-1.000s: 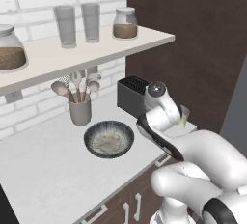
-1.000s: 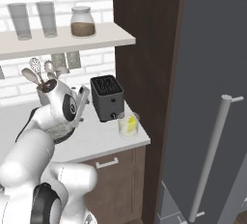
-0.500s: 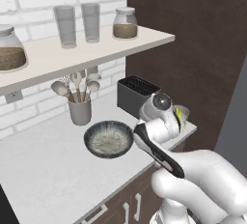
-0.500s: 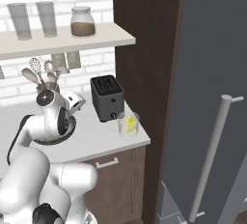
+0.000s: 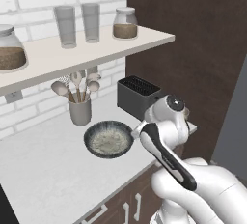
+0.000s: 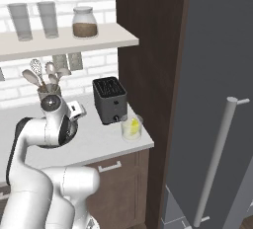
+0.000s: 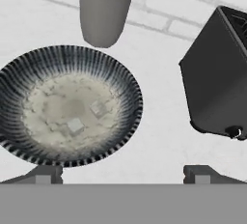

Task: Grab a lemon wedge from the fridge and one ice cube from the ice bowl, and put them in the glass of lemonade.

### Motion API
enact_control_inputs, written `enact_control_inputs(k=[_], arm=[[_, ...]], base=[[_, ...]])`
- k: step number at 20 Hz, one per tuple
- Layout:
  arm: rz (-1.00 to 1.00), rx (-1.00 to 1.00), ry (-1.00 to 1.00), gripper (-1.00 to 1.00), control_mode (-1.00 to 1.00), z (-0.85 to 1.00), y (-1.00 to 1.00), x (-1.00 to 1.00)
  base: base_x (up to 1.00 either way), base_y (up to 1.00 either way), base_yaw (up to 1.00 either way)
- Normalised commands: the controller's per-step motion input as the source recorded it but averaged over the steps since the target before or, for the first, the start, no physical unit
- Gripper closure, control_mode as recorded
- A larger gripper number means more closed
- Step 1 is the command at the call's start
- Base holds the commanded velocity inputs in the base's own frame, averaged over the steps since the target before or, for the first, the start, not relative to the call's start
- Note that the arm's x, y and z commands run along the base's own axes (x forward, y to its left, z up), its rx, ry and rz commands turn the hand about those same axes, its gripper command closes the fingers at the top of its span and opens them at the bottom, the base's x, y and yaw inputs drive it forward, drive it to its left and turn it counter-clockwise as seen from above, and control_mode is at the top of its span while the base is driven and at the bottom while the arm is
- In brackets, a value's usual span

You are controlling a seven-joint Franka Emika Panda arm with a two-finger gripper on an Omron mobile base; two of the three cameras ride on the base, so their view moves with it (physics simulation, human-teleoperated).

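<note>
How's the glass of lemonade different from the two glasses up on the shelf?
The glass of lemonade is short, holds pale liquid with a yellow wedge inside, and stands on the counter beside the toaster. The two shelf glasses are taller, greyish, look empty, and stand side by side on the shelf. All are upright tumblers.

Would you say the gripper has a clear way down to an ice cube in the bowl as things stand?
Probably yes: the gripper hangs open beside the ice bowl, two ice cubes lie uncovered inside, and nothing stands between them.
</note>
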Motion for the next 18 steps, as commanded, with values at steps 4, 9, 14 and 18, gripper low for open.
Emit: enact_control_inputs(k=[4,9,14,18], arm=[[-0.09,0.04,0.42,-1.0,-1.0,0.0,0.17,-0.4],[-0.13,0.0,0.38,-1.0,-1.0,0.07,0.26,-0.18],[-0.03,0.0,0.08,-1.0,-1.0,0.01,0.08,0.0],[0.01,-0.02,0.0,-1.0,-1.0,0.0,0.0,-0.01]], base=[[0.0,0.0,0.0],[0.0,0.0,0.0],[0.0,0.0,0.0],[0.0,0.0,0.0]])
